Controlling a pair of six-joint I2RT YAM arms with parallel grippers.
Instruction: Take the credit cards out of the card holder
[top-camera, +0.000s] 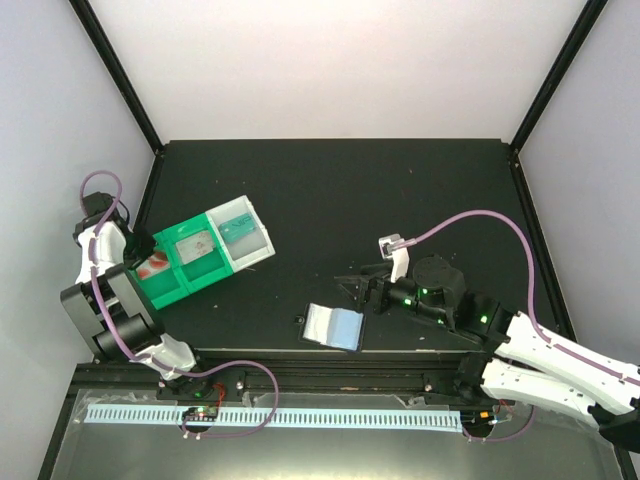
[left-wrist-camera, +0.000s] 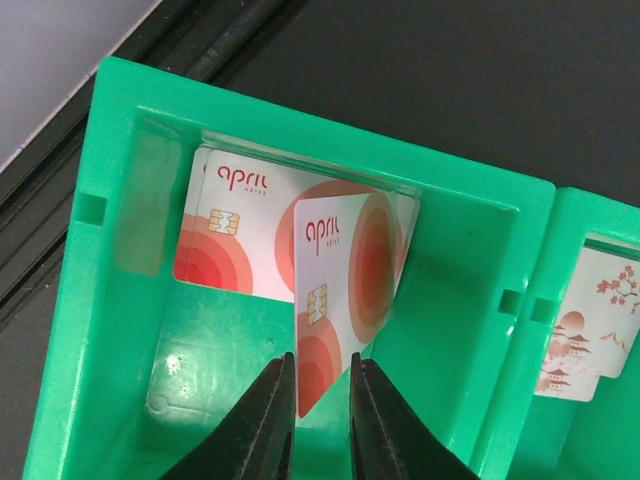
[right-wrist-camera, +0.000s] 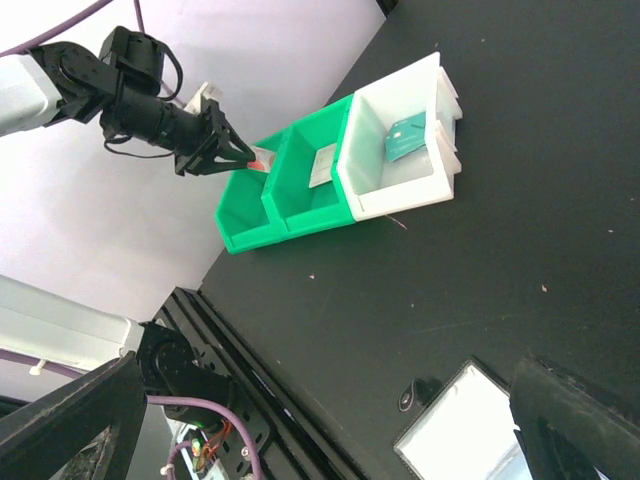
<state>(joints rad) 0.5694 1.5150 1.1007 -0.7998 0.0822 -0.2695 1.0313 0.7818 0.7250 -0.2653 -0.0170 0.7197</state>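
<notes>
The card holder lies open and flat on the black table near its front edge, pale blue and grey panels up; it also shows in the right wrist view. My left gripper hangs over the left compartment of the green tray, jaws a little apart. The lower corner of a red-and-white card shows between them, ungripped, leaning on a second such card. My right gripper is wide open and empty, just behind the card holder and above the table.
The tray stands at the table's left. Its middle green compartment holds a pale card. Its white end compartment holds a teal card. A small black tab sticks out of the holder's left edge.
</notes>
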